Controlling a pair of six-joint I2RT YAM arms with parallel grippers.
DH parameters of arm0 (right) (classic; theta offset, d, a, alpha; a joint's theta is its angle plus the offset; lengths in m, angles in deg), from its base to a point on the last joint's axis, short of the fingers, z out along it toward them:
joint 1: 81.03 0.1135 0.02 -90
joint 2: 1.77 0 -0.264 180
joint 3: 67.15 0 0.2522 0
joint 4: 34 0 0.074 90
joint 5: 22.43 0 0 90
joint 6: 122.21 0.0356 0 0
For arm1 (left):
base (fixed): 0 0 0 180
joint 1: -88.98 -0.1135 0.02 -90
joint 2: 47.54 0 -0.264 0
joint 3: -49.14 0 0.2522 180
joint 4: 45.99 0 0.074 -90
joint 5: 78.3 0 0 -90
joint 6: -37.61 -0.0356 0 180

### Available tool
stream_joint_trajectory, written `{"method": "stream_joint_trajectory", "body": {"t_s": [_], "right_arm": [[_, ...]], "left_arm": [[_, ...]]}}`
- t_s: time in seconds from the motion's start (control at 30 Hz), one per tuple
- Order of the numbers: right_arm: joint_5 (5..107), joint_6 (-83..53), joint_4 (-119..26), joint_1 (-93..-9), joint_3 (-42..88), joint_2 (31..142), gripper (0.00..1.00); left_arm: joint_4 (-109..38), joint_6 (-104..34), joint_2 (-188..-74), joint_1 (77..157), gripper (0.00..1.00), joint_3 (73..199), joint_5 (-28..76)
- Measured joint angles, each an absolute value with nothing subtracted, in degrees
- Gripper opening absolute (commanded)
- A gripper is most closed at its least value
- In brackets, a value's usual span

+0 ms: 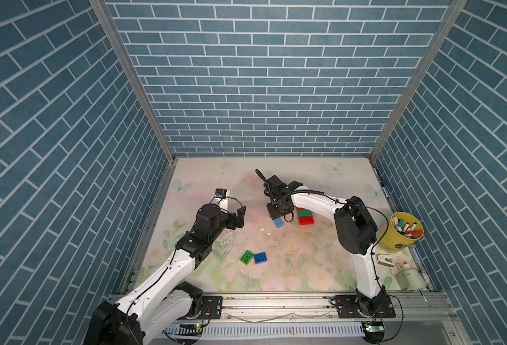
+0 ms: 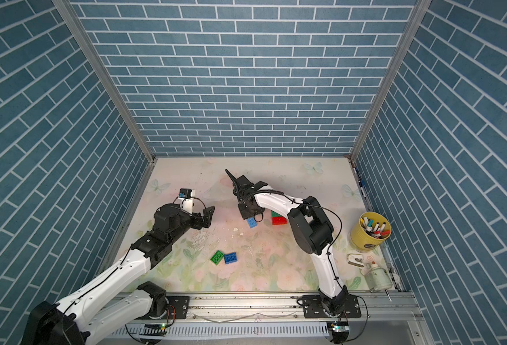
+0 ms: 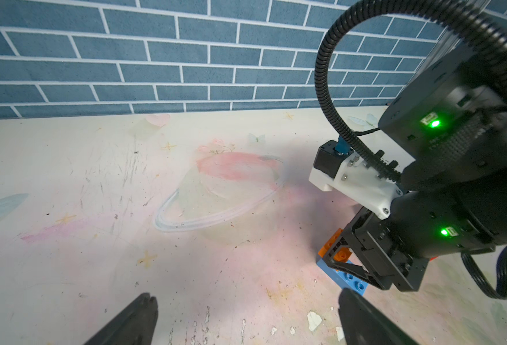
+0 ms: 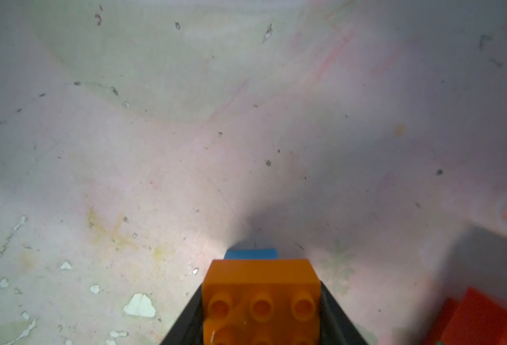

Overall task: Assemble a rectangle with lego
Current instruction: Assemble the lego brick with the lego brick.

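White and stained, a bottle [image 1: 408, 276] lies on its side in the front right corner of the bench [image 1: 306, 268], nearest of everything. A little farther in, around the middle of the front half, a green brick [image 1: 247, 257] and a dark blue brick [image 1: 260, 258] lie studs up and touching. The green one is on the left, turned at an angle. By the right edge stands a yellow cup [image 1: 395, 239] full of marker pens, with a small white object [image 1: 384, 259] just in front of it.

Farther back, over the left half, the left tool [image 3: 246, 294] hangs above bare bench with its jaws spread fully wide and nothing between them.

Beyond it, about mid-bench, the right tool [image 1: 277, 215] points straight down and is partly closed on an orange brick [image 4: 261, 298]. The right wrist view shows the black fingers [image 4: 186, 324] pressed against either side of it, its studs facing the camera. Directly under the orange brick lies a light blue brick [image 1: 278, 222], flat on the bench, with one end sticking out past the tool. Whether the two touch I cannot tell.

Just to the right, a red brick [image 1: 306, 220], a second green brick [image 1: 305, 213] and a sliver of another red brick [image 1: 299, 208] sit side by side with their long sides touching. Their far part is hidden by the right arm.
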State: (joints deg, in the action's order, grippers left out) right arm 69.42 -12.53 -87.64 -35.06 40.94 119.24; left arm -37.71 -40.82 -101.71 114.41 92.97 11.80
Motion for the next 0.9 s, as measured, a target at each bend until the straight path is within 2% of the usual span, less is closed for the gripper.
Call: {"method": "stream_joint_trajectory", "body": {"t_s": [0.9], "right_arm": [[70.27, -14.72, -79.94, -34.84, 36.04, 117.58, 0.31]], "left_arm": [[-37.71, -40.82, -102.3, 114.41, 1.0, 92.97, 11.8]]}}
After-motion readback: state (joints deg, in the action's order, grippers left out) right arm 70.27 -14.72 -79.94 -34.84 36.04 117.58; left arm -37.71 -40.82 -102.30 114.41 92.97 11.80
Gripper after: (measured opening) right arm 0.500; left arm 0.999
